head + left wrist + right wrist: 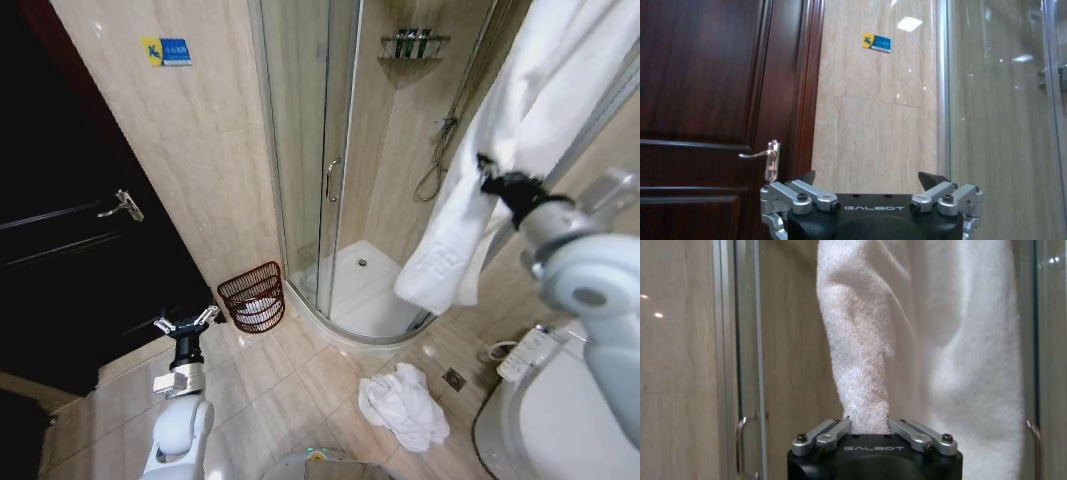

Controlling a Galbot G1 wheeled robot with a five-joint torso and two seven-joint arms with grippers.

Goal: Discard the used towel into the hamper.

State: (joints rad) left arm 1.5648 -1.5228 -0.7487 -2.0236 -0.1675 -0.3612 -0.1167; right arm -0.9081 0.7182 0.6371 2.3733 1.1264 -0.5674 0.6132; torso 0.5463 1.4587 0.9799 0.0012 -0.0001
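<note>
Your right gripper (870,427) pinches a fold of the hanging towel (520,130): soft, limp, likely to drag. Left gripper (867,182) gapes empty; hamper (252,297) sits at the shower's corner

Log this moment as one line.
right hand: shut on hanging towel | left hand: open, idle, low | hamper: by shower

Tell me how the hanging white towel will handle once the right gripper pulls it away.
The towel is probably floppy: it hangs in long folds, and the right gripper has bunched a fold between its fingers. Its thick, fuzzy pile suggests little slip. It looks bulky, so it may trail low and overhang the small hamper.
</note>
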